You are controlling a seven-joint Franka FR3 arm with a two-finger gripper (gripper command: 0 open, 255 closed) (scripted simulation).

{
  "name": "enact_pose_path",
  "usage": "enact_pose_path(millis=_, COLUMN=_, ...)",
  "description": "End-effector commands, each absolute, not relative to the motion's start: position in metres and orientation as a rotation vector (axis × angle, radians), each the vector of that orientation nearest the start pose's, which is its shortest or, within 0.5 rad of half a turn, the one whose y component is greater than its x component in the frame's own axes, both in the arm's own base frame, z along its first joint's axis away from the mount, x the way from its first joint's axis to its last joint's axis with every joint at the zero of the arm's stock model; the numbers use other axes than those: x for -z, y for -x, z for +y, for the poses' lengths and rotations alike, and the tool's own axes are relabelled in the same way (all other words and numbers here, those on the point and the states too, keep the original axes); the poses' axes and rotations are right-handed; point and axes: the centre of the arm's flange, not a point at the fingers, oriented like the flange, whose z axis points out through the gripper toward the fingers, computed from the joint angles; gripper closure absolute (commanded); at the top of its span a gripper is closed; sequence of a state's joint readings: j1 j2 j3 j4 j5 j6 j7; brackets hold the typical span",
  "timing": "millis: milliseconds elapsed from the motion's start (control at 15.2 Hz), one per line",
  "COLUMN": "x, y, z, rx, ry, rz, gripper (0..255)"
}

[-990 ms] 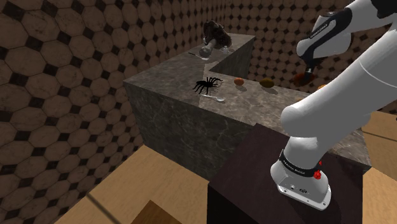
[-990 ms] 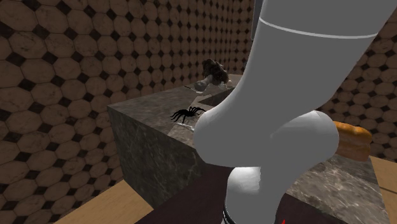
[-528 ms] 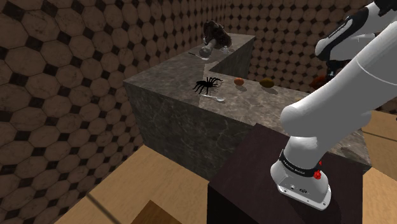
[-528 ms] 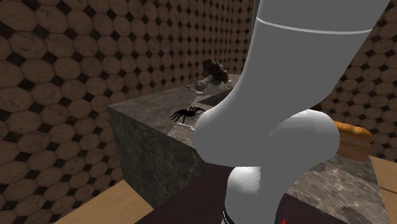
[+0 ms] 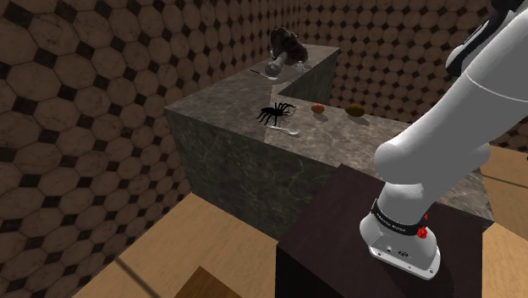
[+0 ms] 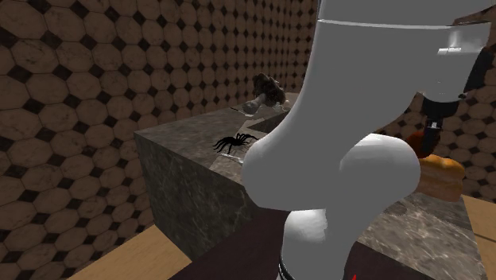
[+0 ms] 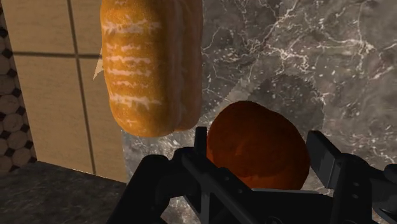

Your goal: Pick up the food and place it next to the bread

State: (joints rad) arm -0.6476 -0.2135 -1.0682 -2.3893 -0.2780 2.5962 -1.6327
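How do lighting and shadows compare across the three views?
Shoulder view: dim, the spider a black shape on the dark counter. Second exterior view: equally dim, the pale arm brightest. Wrist view: well lit, a soft shadow on the counter beyond the food.

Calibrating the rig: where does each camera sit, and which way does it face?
Shoulder view: beside and behind the stand, looking down across the counter at the spider; the white arm rises at its right.
Second exterior view: close behind the arm, facing likewise; the arm blocks its middle, bread at its right.
Wrist view: on the hand, looking down along the claw, shut on the orange food beside the bread.
Shared: spider in both exterior views; bread in second exterior and wrist views.
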Motion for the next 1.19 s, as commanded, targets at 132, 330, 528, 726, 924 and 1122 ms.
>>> enact_pose_path(millis=132, x=-0.392, y=0.128, z=-0.522, rx=-0.049, ry=3.462, rz=-0.197, gripper=255)
enact_pose_path(millis=330, x=-0.392, y=0.165, z=-0.535, rx=-0.049, ry=3.462, rz=-0.197, gripper=255)
enact_pose_path(millis=528, x=-0.381, y=0.177, z=-0.539, rx=-0.049, ry=3.462, rz=-0.197, gripper=255)
enact_pose_path(millis=726, x=-0.365, y=0.177, z=-0.539, rx=-0.049, ry=3.462, rz=-0.197, gripper=255)
enact_pose_path(millis=924, x=-0.349, y=0.177, z=-0.539, rx=-0.049, ry=3.462, rz=-0.197, gripper=255)
enact_pose_path(millis=1122, x=-0.334, y=0.177, z=-0.539, rx=-0.049, ry=3.462, rz=-0.197, gripper=255)
